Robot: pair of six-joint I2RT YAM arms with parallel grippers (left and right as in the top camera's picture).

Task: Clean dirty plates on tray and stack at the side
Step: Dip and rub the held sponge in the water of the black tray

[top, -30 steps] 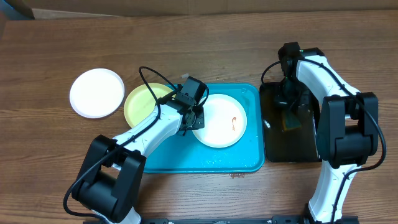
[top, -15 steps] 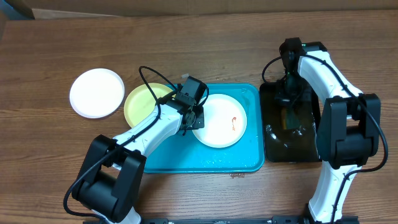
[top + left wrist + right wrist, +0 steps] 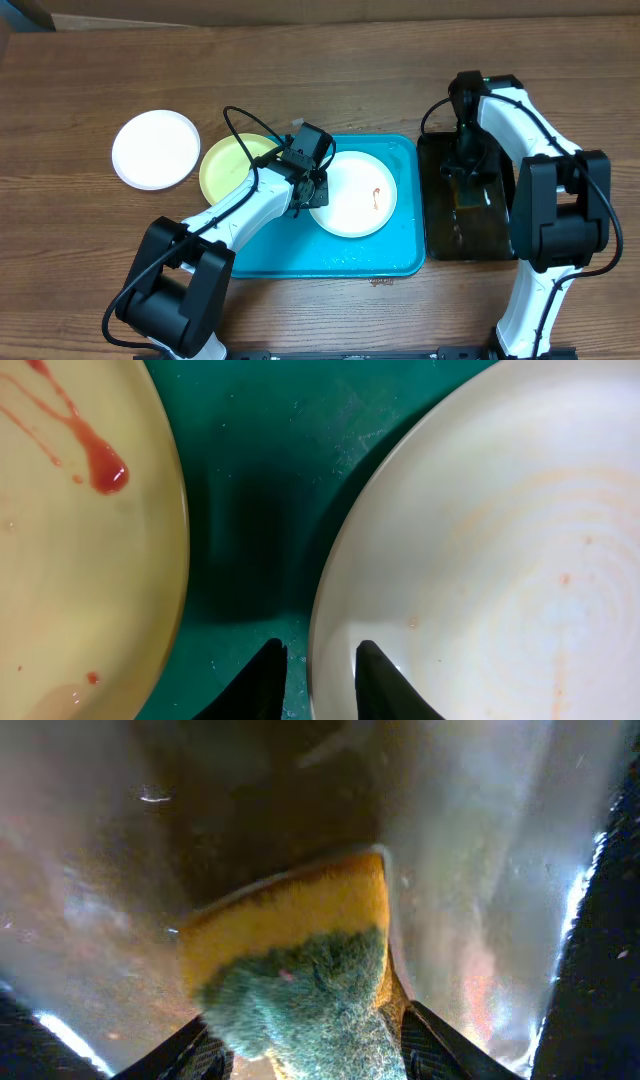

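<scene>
On the turquoise tray lies a white plate with a small red smear. My left gripper is at its left rim. Seen from the left wrist, the left gripper is narrowly open and straddles that rim: one finger is over the tray, the other over the white plate. A yellow-green plate with red sauce overlaps the tray's left edge. Another white plate rests on the table. My right gripper is open around a yellow-green sponge.
The sponge sits in a narrow black tray holding water, to the right of the turquoise tray. Bare wooden table lies behind both trays. A black cable loops over the yellow-green plate.
My right gripper's jaws have spread wider around the sponge, which has settled lower in the black tray. The left arm and the plates have not moved.
</scene>
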